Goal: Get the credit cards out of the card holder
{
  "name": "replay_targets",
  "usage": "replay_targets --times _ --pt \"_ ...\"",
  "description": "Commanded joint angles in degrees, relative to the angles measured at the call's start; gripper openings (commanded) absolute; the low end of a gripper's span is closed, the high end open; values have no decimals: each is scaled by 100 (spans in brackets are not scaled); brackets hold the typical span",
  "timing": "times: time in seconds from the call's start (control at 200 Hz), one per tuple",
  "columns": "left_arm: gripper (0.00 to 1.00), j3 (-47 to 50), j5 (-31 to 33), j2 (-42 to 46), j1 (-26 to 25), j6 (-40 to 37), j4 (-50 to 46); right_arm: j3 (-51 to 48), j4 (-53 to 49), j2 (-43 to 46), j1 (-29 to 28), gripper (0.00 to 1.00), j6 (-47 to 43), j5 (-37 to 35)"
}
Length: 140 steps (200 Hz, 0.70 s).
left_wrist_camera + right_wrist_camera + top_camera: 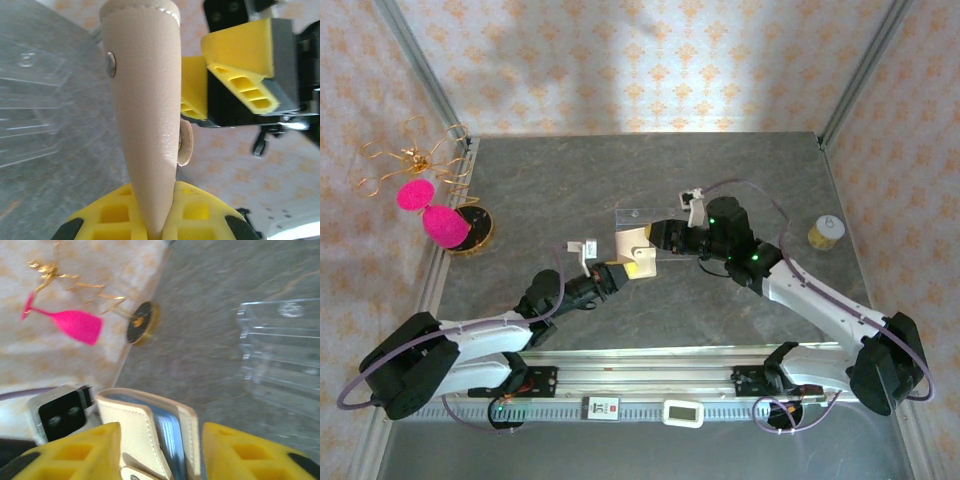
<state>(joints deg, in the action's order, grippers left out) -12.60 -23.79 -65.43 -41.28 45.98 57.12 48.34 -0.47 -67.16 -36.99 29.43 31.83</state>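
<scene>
The left gripper [616, 277] is clamped tight on the near end of the card holder [636, 248], which sits at mid-table just near of the clear tray [642, 214]. The right gripper [161, 440] has its fingers partly apart, one on each side of the holder's far edge.

Card holder [145, 125] stands upright, its lower end pinched between the yellow pads [115, 215] of the left gripper [150, 227]. Round snap tab [186, 142] on its right edge. Right gripper [215, 95] just beside it, upper right. Clear slotted tray [35, 100] on the grey desk [60, 190], left.
</scene>
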Motion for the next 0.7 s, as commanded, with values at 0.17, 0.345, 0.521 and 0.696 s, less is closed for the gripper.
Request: replay_targets --times 0.17,0.345,0.521,0.696 --pt "0 -908 2202 88 -670 -537 -2518 241 -1134 130 -803 56 -98 -1981" --pt "0 -1184 2622 39 -976 -685 -2752 431 -1256 -352 -1313 59 57 -2468" --pt "0 -1255 2660 83 -1082 -753 -2825 586 -1302 -673 -1530 59 40 -2788" --pt "0 -1263 2635 152 -1154 -792 -2825 681 -1264 -891 -1539 55 46 -3030"
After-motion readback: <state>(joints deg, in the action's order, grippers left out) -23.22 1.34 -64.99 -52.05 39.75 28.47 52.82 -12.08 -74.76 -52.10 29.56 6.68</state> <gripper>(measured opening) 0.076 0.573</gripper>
